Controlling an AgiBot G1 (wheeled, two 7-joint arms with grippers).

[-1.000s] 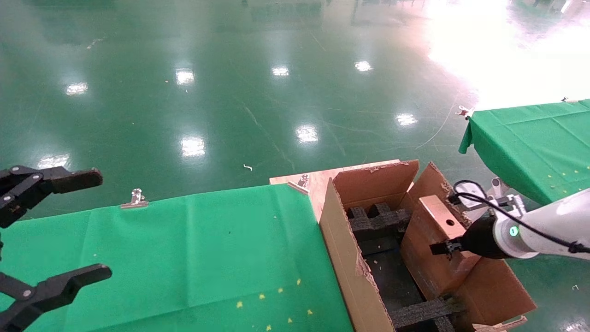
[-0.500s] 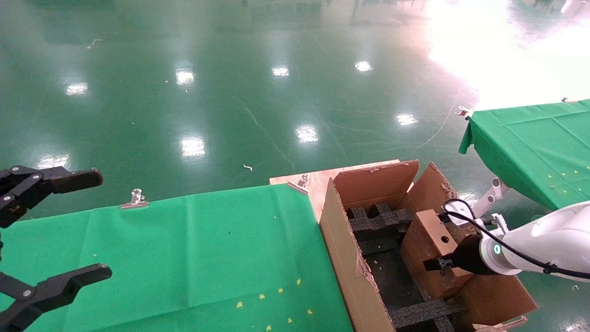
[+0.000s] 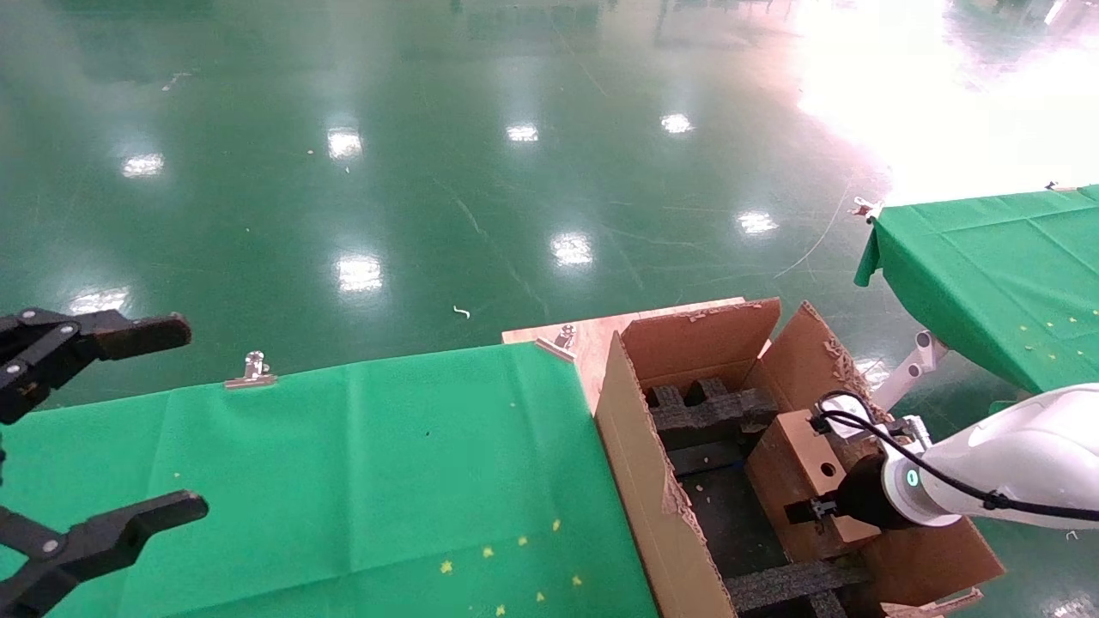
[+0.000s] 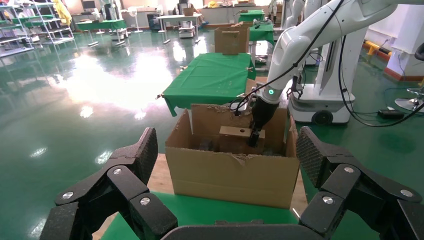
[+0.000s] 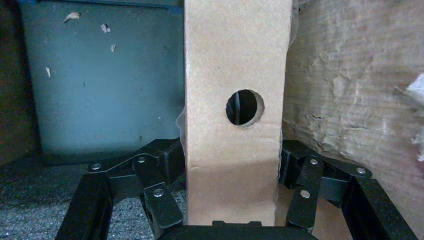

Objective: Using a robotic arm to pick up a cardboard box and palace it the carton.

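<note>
Cardboard box (image 3: 807,481) sits partly lowered inside carton (image 3: 635,455), at its 3 o'clock wall. Right gripper (image 5: 230,200) fingers (image 5: 155,200) clamp it; release remains. Left gripper (image 4: 227,195) idle, spread wide.

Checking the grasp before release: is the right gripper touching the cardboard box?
Touching. The right wrist view shows the right gripper clamped on both sides of the cardboard box.

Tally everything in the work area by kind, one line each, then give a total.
Cardboard box, held in the right gripper: 1
Carton: 1
Green-clothed tables: 2
Grippers, counting the left gripper open over the near table: 2
Total: 6
</note>
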